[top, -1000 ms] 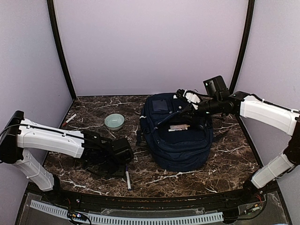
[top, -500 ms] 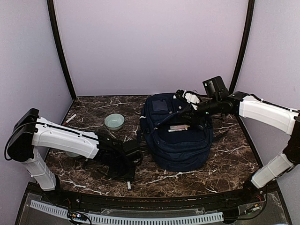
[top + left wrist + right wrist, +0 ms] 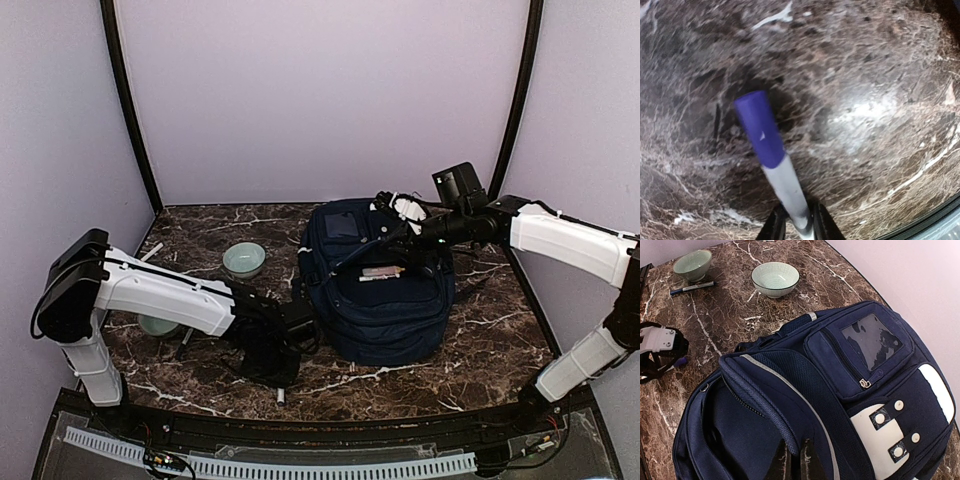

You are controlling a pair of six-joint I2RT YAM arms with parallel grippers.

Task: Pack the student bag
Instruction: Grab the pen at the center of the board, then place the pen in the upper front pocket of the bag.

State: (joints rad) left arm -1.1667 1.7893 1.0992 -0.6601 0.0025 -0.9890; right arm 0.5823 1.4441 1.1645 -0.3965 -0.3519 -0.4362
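Left wrist view is showing the left hand (image 3: 799,227) closing around a grey-white plastic marker with a blue-violet cap (image 3: 766,142). Its two dark fingers are nearly closed and still closing on the barrel from both sides, low on its tail end. The capped end is pointing toward 11 o'clock over the brown marble-patterned tabletop (image 3: 880,100).

From above, the large navy-blue fabric student bag with white reflective stripes (image 3: 380,310) is lying right of the tabletop's centre, and the left hand is sitting just beside it at about 8 o'clock. The right hand (image 3: 801,462) is reaching in from 2 o'clock and is pinched nearly shut on a fold of fabric at the bag's top edge, apparently propping the main zip opening apart. A pale green ribbed ceramic bowl (image 3: 244,259) is resting at 10 o'clock from the bag, well apart from both hands.

The step in hand is probably picking up the marker to carry it to the opening, and the grip looks like the weak point. Since the hold is so far back, most of the marker's length will hang free — it may pivot or slide out on the way. A tilted marker could also catch the opening's edge and fall outside. The right hand's thin pinch could slip too, letting the opening sag shut before the marker arrives.
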